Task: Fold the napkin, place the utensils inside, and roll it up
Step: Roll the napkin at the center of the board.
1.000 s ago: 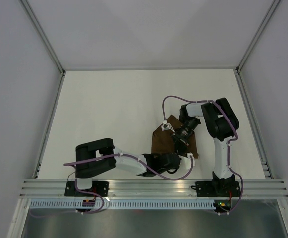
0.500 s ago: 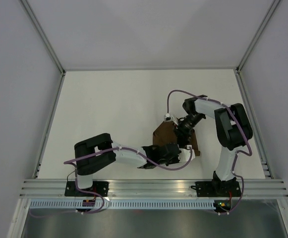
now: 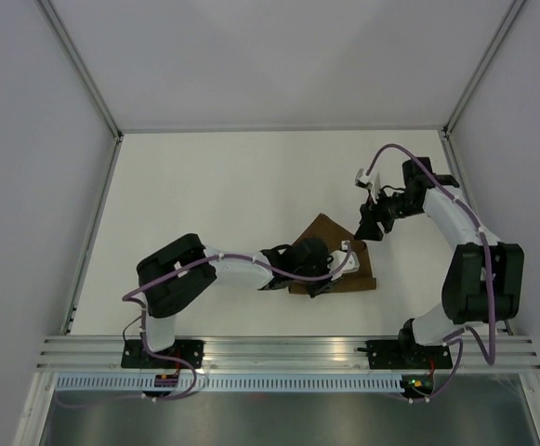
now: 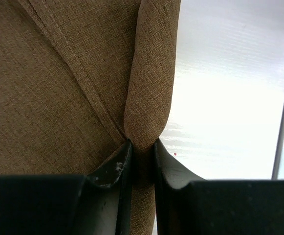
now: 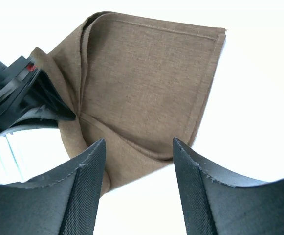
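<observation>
My left end effector (image 4: 142,147) pinches a rolled fold of the woven brown napkin (image 4: 58,98); my right end effector (image 5: 138,144) hangs wide open, empty.

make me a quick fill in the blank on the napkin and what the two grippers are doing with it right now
1. The napkin is dark ____ in colour.
2. The left gripper is ____ on a rolled edge of the napkin.
3. The right gripper holds nothing; its jaws stand ____.

Missing words: brown; shut; open
</observation>
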Robot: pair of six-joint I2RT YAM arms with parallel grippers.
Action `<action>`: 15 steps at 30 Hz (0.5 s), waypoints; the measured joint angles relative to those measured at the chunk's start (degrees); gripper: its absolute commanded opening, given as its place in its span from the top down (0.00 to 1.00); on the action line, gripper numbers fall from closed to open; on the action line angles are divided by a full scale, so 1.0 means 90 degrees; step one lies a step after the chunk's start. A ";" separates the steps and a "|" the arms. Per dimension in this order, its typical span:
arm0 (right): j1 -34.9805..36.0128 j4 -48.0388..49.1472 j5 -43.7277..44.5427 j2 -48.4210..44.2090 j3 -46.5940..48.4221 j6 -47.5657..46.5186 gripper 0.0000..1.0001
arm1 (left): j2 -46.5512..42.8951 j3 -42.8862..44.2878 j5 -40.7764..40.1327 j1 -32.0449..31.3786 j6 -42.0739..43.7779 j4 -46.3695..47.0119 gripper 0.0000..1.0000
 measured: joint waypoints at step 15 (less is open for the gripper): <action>0.0942 0.1061 0.0495 -0.3487 -0.3354 -0.0879 0.29 | 0.1061 0.1265 0.2987 0.1141 -0.1039 -0.1030 0.95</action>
